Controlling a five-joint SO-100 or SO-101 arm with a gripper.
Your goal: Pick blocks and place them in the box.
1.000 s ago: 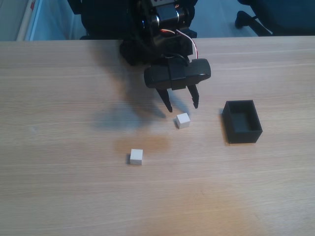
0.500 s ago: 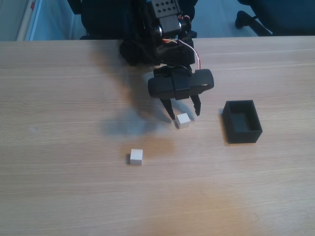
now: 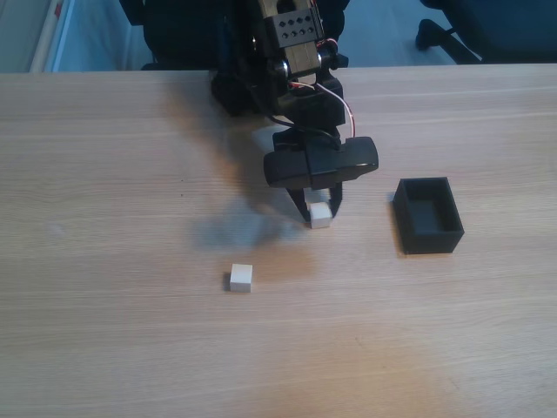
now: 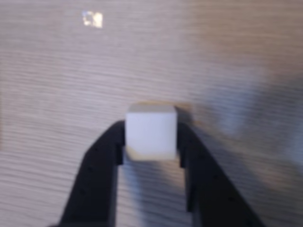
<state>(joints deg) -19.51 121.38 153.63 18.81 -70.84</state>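
The gripper (image 3: 318, 212) sits at frame centre of the fixed view, its fingers (image 4: 102, 156) pressed against both sides of one block (image 4: 151, 131), which seems to rest on the table (image 3: 104, 174). The step in hand looks like the grasp. Next it must lift and carry the cube right to the box (image 3: 428, 215). The other block (image 3: 241, 278) lies lower left.

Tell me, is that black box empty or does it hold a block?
Empty: the box shows only its dark bare floor; both blocks sit outside.
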